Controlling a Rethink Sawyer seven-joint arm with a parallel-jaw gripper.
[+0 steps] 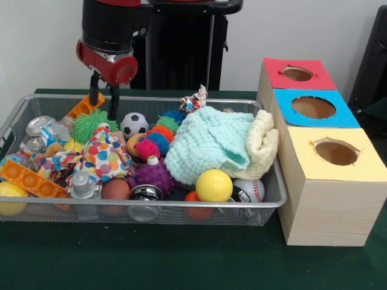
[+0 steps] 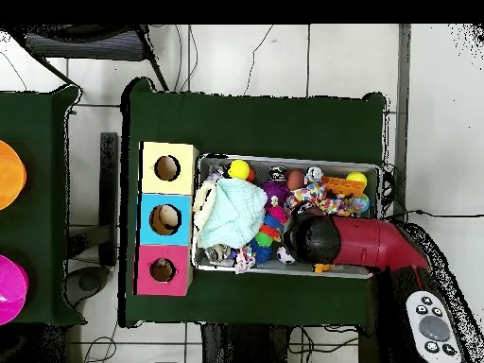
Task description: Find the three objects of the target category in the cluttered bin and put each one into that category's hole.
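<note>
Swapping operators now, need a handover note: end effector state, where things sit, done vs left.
End effector: open, holding nothing, fingers down at the bin's back corner beside the orange pop toy.
Wire bin: full of clutter. Balls in view: soccer ball, yellow ball, baseball, purple spiky ball. Mint cloth and cream cloth cover the end nearest the boxes.
Boxes beside the bin: red, blue, yellow; nothing seen inside the holes.
Done: nothing evident. Left: seemingly all three placements.
</note>
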